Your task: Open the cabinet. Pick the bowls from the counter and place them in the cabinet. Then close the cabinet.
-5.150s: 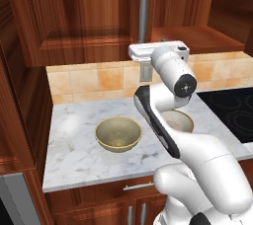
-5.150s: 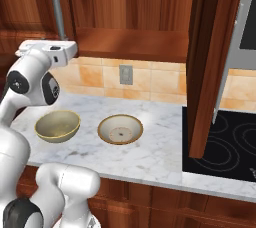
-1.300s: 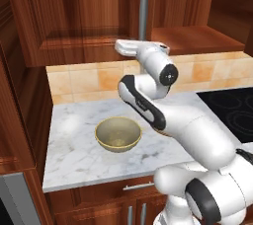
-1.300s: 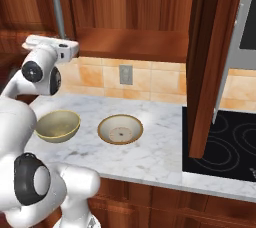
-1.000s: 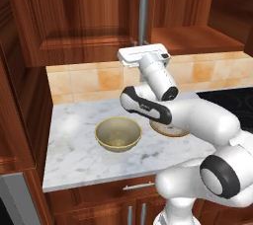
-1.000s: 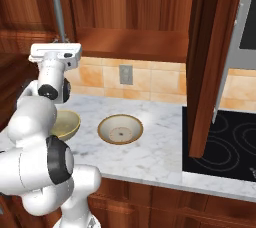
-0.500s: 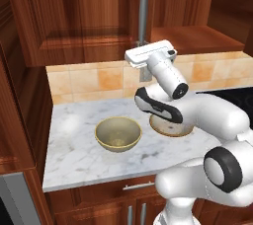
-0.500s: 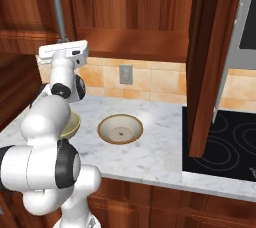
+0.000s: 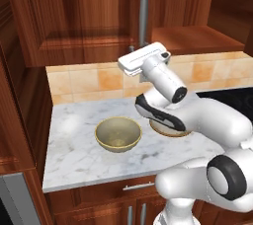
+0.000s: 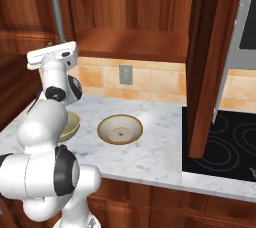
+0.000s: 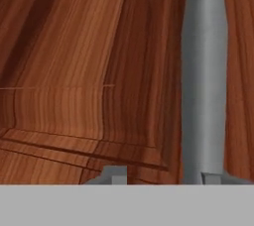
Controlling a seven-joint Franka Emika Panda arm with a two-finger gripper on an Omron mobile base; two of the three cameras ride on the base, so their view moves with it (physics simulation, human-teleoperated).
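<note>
Gripper (image 11: 161, 175) is up against the cabinet's left door (image 9: 74, 17), tips apart with nothing between them; the long silver handle (image 11: 203, 71) runs just above the right tip (image 11: 211, 177), looks like it's touching or nearly so, can't tell which. Right door (image 10: 212, 47) hangs swung open off to the gripper's right, shelf (image 10: 135, 42) exposed. Below the gripper, both bowls sit on the marble counter (image 9: 74, 160): deep bowl (image 9: 118, 133) nearly straight under, shallow speckled bowl (image 10: 120, 129) further right. Black stovetop (image 10: 225, 147) well beyond that.
</note>
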